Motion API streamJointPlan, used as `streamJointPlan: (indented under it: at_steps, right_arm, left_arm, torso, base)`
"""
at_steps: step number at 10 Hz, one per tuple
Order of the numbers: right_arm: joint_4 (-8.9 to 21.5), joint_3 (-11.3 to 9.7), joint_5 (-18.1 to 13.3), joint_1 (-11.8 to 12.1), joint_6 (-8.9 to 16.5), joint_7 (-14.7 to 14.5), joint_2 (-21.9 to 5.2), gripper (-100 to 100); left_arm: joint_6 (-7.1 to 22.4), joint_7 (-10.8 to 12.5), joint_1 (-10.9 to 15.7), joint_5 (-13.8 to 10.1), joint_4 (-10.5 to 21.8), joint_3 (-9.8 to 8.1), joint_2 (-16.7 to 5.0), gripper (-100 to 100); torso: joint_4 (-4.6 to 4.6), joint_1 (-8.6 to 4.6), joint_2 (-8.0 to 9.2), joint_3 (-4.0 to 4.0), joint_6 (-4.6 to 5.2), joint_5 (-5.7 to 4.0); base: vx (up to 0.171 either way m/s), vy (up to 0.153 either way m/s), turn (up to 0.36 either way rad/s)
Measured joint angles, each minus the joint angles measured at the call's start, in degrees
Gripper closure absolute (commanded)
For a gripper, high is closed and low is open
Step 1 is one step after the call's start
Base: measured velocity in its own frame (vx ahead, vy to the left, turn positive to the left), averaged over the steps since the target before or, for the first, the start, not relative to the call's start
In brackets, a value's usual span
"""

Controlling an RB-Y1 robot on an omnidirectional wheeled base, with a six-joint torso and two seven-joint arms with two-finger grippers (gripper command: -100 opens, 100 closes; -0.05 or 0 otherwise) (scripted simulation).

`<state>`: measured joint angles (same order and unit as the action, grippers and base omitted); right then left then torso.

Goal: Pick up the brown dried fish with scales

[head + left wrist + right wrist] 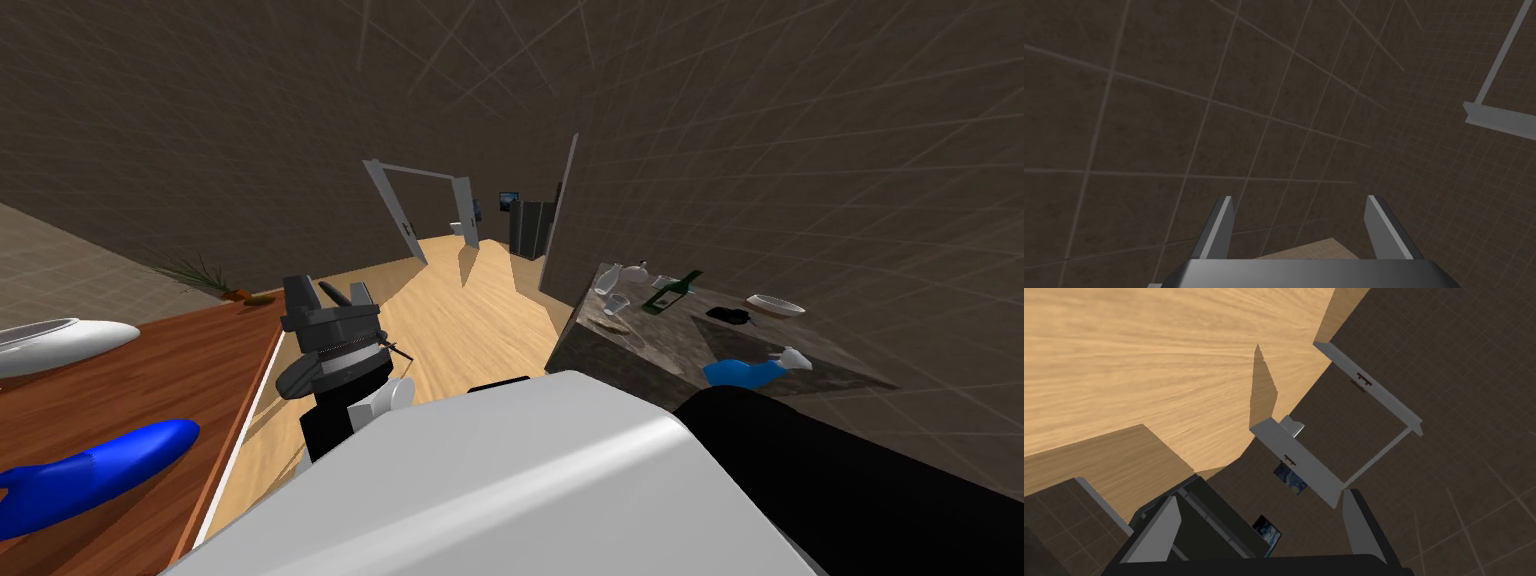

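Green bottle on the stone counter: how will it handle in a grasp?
The green bottle seems to stand upright, so a push would probably tip it over. Its smooth round body looks slippery for thin jaws. It is probably rigid and breakable.

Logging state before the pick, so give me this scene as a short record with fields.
left gripper: open, empty
right gripper: open, empty, pointing at wood floor
wooden table: my left; holds white bowl, blue long object, small brown thing at far corner, too small to identify
stone counter: my right; holds green bottle, white bowl
held: nothing in either gripper
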<state>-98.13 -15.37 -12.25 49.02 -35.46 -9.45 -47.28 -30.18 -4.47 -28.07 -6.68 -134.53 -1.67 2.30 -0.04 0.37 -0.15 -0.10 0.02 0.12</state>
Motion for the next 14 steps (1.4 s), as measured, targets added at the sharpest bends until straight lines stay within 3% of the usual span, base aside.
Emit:
streamJointPlan:
  at_steps: [6,9,10,13,14]
  right_arm:
    - [8.36,-3.51,-1.82,3.29,-0.27,-1.95,-7.58,-100]
    - [14.21,-6.44,-3.24,2.79,0.13,-2.64,-10.4,-100]
    - [14.22,-6.04,-3.1,4.04,0.22,-2.85,-11.43,-100]
    - [21.14,-8.65,-4.5,6.17,-0.67,-4.31,-15.59,-100]
    - [21.6,-8.73,-4.57,7.83,-0.17,-4.8,-17.56,-100]
  left_arm:
    - [0.0,0.0,0.0,0.0,0.0,0.0,0.0,0]
    - [0.0,0.0,0.0,0.0,0.0,-0.01,-0.01,0]
    - [0.0,0.0,0.0,0.0,0.0,-0.01,-0.01,0]
    - [0.0,0.0,0.0,0.0,0.0,-0.01,-0.01,0]
    - [0.0,0.0,-0.01,0.0,0.0,-0.01,-0.01,0]
  torso:
    - [0.0,-0.16,-0.03,-0.01,-0.01,-0.04]
    - [-0.01,-0.22,-0.08,-0.04,-0.02,-0.06]
    - [0.01,-0.28,0.04,0.02,0.0,-0.06]
    - [-0.02,-0.25,-0.17,-0.09,-0.03,-0.06]
    - [-0.03,-0.28,-0.18,-0.1,-0.01,-0.05]
  base:
    - [0.055,0.047,0.066]
    - [0.066,0.039,0.073]
    - [0.071,0.043,0.147]
    - [0.099,0.031,0.101]
    - [0.045,0.008,-0.015]
